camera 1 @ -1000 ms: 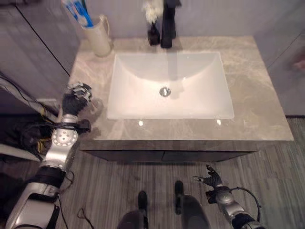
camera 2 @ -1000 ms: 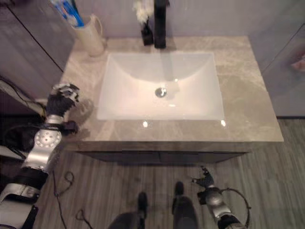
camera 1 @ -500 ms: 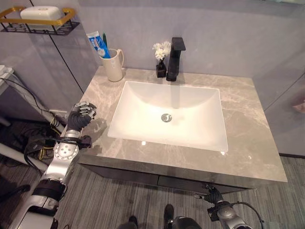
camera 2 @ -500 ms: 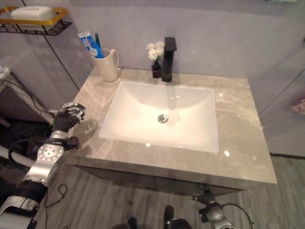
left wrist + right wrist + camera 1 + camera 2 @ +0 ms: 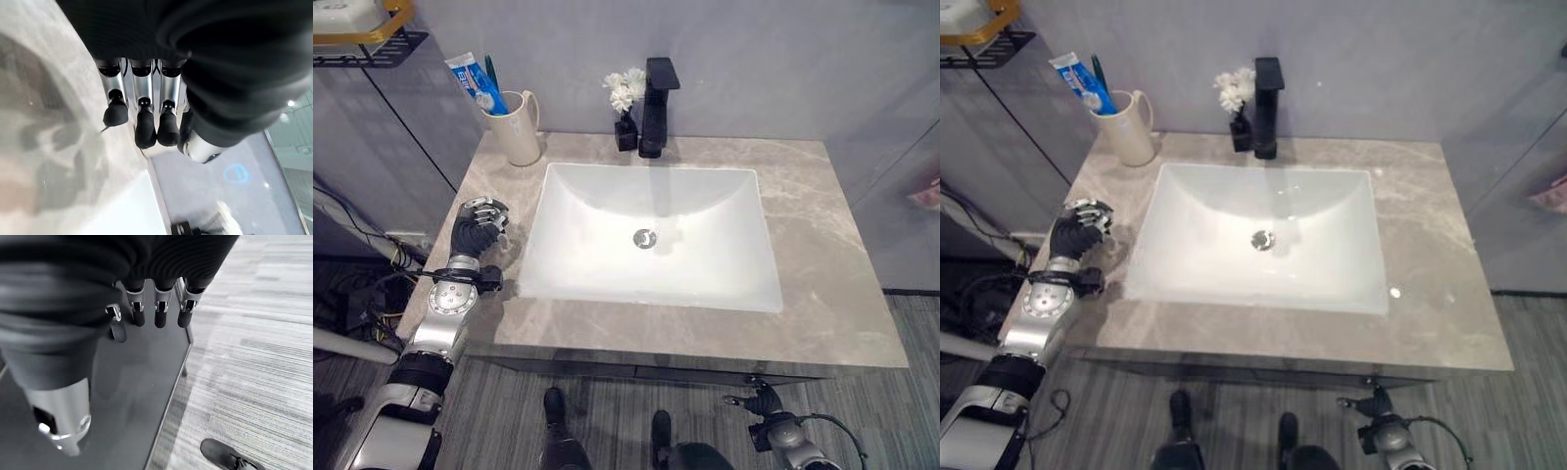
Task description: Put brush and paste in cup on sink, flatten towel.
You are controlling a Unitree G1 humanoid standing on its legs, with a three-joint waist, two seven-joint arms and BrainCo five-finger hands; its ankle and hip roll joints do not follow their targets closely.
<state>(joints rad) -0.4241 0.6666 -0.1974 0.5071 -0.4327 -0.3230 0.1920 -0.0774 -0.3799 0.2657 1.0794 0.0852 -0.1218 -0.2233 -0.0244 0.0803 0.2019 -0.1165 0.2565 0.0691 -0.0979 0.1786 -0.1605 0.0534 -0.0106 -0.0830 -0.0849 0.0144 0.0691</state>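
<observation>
1. Two task items already stand in the cup (image 5: 517, 130) at the back left corner of the counter (image 5: 822, 294), as the left eye view shows: the toothpaste tube (image 5: 470, 80) and the green toothbrush (image 5: 490, 70) lean out of it. Both look light; the tube is likely soft and slick, best pinched near its stiff cap end, and the brush by its thin rigid handle. No towel can be made out here.
2. Right eye view: the left hand (image 5: 1080, 227) sits over the counter's left edge beside the basin (image 5: 1253, 240), fingers curled with nothing in them. The black faucet (image 5: 1266, 93) and a small flower vase (image 5: 1235, 108) stand close together behind the basin, well apart from the cup. The right hand (image 5: 1377, 423) hangs low below the counter front.
3. Left wrist view: curled fingertips (image 5: 145, 132) hover above marble, grasping nothing.
4. Right wrist view: fingers (image 5: 160, 316) extend relaxed and empty before the dark cabinet front (image 5: 137, 401), above striped flooring (image 5: 254, 357).
</observation>
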